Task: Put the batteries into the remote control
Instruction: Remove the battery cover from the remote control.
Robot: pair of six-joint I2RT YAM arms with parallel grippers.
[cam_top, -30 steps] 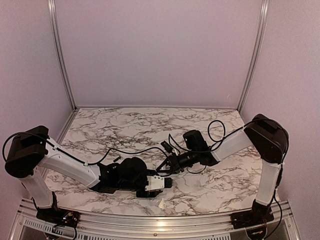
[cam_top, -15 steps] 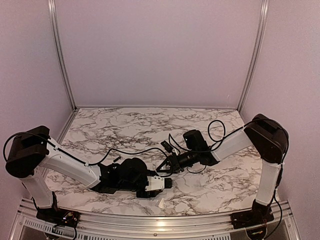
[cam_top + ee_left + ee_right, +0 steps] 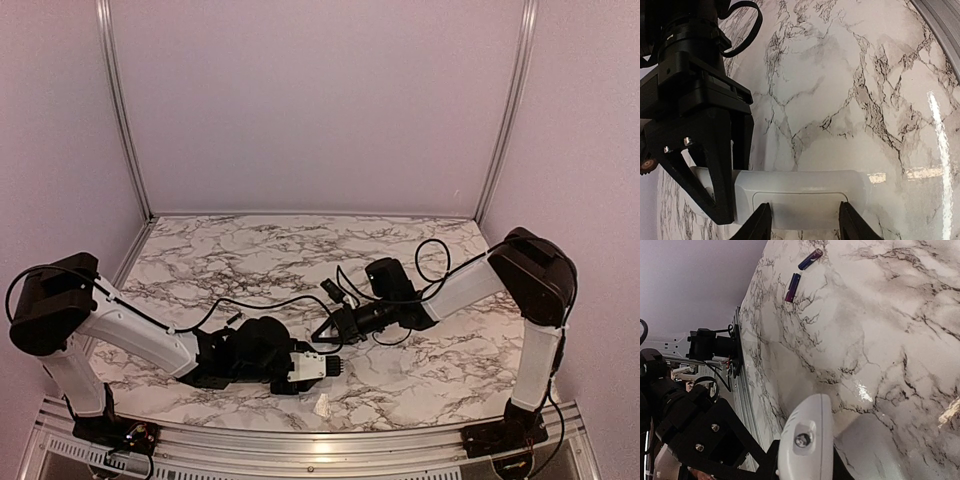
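Nearest, the left gripper (image 3: 805,226) brackets the white remote control (image 3: 805,185), jaws partly apart, its hold impossible to confirm, while the right gripper (image 3: 732,192) clamps the remote's end. Farther left, both batteries (image 3: 792,287) lie untouched on the marble table (image 3: 880,340); uneven pulling between the grippers could twist the remote loose.

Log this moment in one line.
left gripper: at remote, grip unclear | right gripper: shut on remote end | batteries: both loose on table, not loaded
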